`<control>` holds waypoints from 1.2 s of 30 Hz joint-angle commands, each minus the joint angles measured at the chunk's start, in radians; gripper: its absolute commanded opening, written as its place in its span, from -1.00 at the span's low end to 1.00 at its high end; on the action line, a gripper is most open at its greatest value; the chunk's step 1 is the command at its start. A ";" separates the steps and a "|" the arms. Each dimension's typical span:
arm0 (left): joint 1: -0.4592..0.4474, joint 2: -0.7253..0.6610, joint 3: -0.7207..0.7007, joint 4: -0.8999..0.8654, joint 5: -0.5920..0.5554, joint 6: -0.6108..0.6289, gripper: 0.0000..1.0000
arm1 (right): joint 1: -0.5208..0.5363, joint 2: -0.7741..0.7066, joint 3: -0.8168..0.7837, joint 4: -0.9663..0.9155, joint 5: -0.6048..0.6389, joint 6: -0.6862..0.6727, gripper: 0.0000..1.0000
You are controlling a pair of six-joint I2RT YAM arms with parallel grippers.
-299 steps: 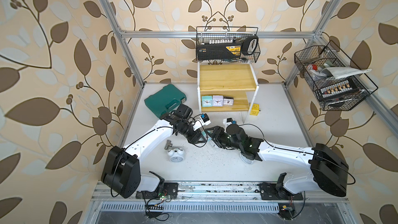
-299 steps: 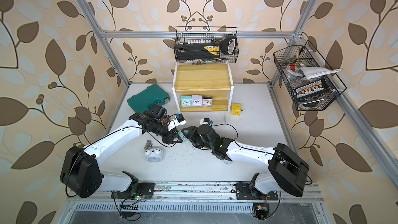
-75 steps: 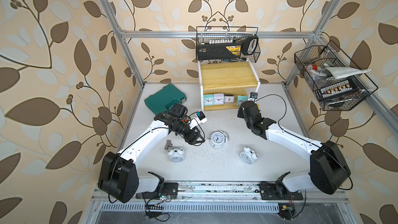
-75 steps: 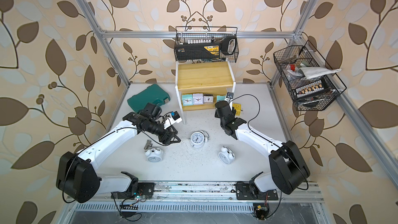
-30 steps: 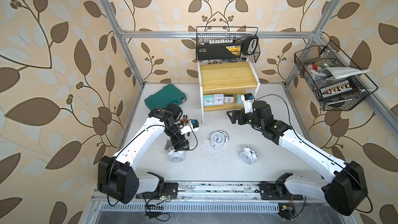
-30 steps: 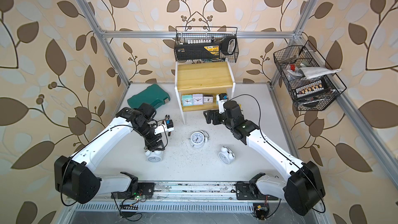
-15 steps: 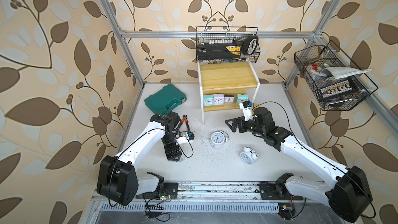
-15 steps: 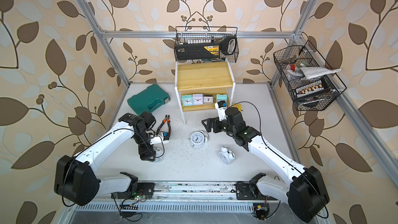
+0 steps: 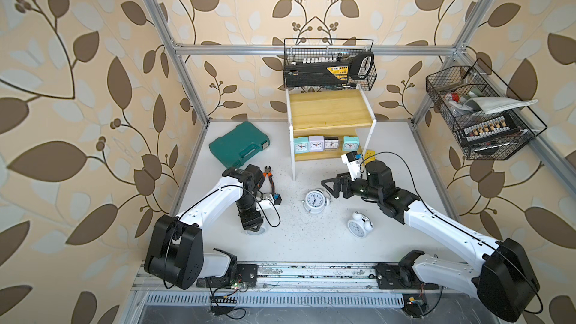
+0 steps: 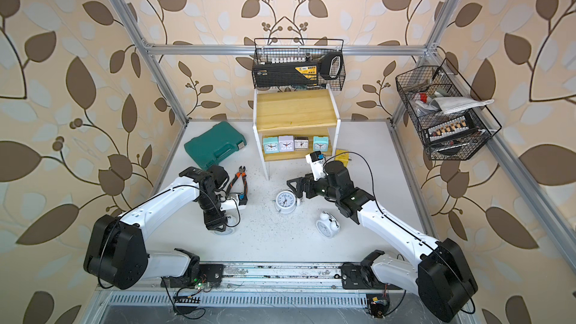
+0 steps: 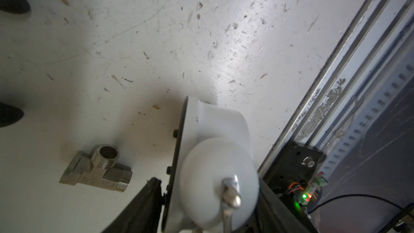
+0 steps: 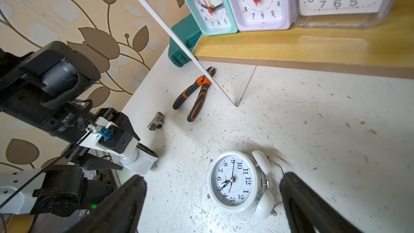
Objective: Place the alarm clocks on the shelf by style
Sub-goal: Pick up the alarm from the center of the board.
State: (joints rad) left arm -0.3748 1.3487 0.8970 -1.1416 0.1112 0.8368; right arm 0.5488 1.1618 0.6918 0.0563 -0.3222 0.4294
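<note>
Up front, the left gripper (image 10: 218,227) straddles a round white twin-bell alarm clock (image 11: 215,153) on the white table (image 9: 311,244); can't tell if the jaws bite. Smooth curved shell, so an off-centre pinch probably squirts it out. The right gripper (image 9: 331,188) gapes wide beside a second twin-bell clock (image 9: 314,201) and might snag its handle. Count: three round clocks down there, four square plastic clocks (image 9: 316,144) on the yellow wooden shelf (image 9: 330,113)'s lower board.

White twin-bell clock (image 11: 215,144), light-yellow shelf (image 9: 330,113)
</note>
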 commanded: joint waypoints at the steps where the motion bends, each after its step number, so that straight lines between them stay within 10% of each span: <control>1: -0.012 0.001 -0.013 -0.006 0.003 0.002 0.14 | 0.019 0.026 -0.010 0.058 -0.039 -0.008 0.89; 23: -0.026 -0.065 0.180 -0.070 0.330 0.023 -0.32 | 0.173 0.193 -0.107 0.450 -0.413 -0.250 0.66; 36: -0.104 -0.050 0.209 -0.046 0.395 -0.009 -0.32 | 0.313 0.308 0.002 0.380 -0.359 -0.383 0.70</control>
State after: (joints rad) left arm -0.4637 1.3052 1.0698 -1.1770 0.4427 0.8356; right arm 0.8471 1.4498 0.6491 0.4469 -0.6876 0.0917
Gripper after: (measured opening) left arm 0.482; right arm 0.848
